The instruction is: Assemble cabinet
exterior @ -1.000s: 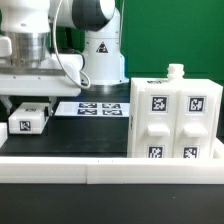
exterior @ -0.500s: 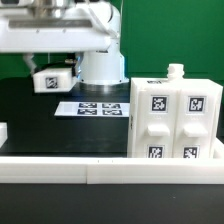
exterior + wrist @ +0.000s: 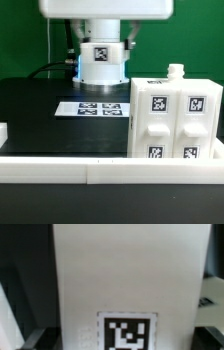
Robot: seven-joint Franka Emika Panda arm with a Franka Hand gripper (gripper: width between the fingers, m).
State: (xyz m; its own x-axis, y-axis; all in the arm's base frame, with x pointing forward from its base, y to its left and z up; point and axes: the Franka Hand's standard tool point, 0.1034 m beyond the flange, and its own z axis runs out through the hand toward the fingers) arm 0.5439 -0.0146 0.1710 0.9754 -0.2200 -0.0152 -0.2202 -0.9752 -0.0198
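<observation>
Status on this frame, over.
Gripper shut on small tagged panel, aloft. Cabinet stands at exterior view's right. Marker board flat below, no obstruction.

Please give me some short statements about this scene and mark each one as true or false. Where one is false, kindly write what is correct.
1. The cabinet stands at the exterior view's right. True.
2. The marker board lies on top of the cabinet. False: it lies flat on the black table, to the cabinet's left in the exterior view.
3. The cabinet's face toward the exterior camera shows four tags. True.
4. The white panel filling the wrist view carries no marking. False: a black-and-white tag shows on it.
</observation>
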